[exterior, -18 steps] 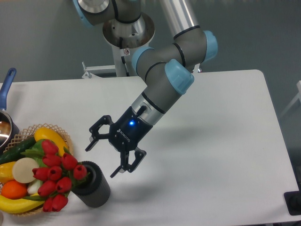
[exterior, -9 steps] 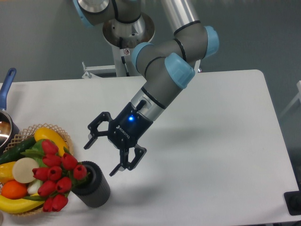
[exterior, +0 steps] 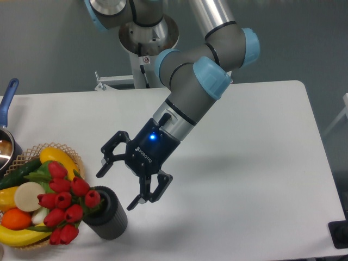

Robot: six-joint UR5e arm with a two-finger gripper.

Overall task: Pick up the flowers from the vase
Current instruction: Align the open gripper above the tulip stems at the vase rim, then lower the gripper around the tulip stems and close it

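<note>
The red tulips point(exterior: 65, 206) are seated in the ribbed dark grey vase point(exterior: 107, 215) near the desk's point(exterior: 244, 163) front-left corner, tilted leftward over the wicker basket point(exterior: 22, 159) of fruit. The claw point(exterior: 120, 185) is held spread open, empty, just above and right of them. The light cylindrical vase could be toppled if clipped by a finger; smooth buds could be crushed, or thin stems slipped through.

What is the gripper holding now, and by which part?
Nothing. The gripper is open with its jaws spread, in the air beside the flowers, which are in the vase.
</note>
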